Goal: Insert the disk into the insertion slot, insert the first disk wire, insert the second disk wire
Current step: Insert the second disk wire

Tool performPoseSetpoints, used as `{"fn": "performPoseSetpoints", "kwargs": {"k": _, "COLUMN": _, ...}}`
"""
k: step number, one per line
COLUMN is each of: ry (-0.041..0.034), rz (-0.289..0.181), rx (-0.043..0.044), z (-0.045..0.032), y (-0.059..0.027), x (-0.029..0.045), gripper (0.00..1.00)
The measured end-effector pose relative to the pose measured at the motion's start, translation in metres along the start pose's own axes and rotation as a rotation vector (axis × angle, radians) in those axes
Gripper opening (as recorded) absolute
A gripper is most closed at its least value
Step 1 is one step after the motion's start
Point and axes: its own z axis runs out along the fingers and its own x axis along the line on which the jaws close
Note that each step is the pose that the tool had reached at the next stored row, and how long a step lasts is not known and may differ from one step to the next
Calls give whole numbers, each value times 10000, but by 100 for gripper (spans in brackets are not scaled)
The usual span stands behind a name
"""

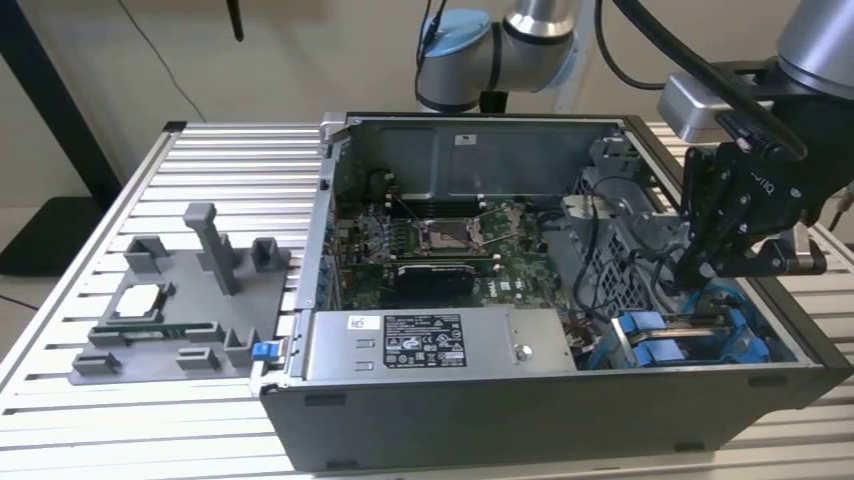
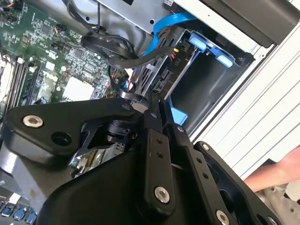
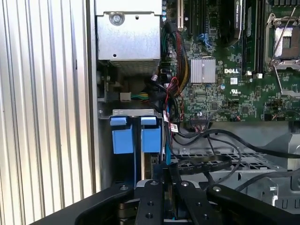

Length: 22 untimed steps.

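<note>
The disk [image 2: 158, 71] sits inside the insertion slot [image 2: 212, 80], a grey metal drive cage in the computer case's corner at the exterior view's right. Blue carrier tabs [image 3: 123, 138] mark the bays in the first wrist view, and blue carriers [image 1: 674, 340] show there in the exterior view. My gripper [image 1: 705, 272] hangs right above that cage. In the second wrist view my gripper [image 2: 153, 99] has its jaws pressed together at the disk's rear edge, apparently pinching a wire end. A blue wire [image 2: 165, 27] and a black wire [image 2: 123, 60] run down to the disk.
The open case [image 1: 534, 420] stands on a slatted aluminium table [image 1: 80, 400]. It holds the motherboard [image 1: 441, 245], a grey power-supply box [image 1: 427, 345] and loose black cables [image 3: 211, 161]. A grey fixture [image 1: 187, 300] with parts lies at the exterior view's left. A person's hand [image 2: 276, 174] is beside the case.
</note>
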Motion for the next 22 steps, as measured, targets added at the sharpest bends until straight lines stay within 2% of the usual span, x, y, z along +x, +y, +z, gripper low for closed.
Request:
{"fn": "performPoseSetpoints", "kwargs": {"k": 5, "ry": -2, "rz": 0, "rx": 7, "z": 10, "y": 0, "x": 0, "gripper": 0}}
{"fn": "performPoseSetpoints", "kwargs": {"k": 17, "ry": -10, "rz": -2, "rx": 197, "z": 209, "y": -3, "x": 36, "gripper": 0}}
{"fn": "performPoseSetpoints", "kwargs": {"k": 22, "ry": -10, "rz": -5, "rx": 290, "z": 247, "y": -27, "x": 38, "gripper": 0}}
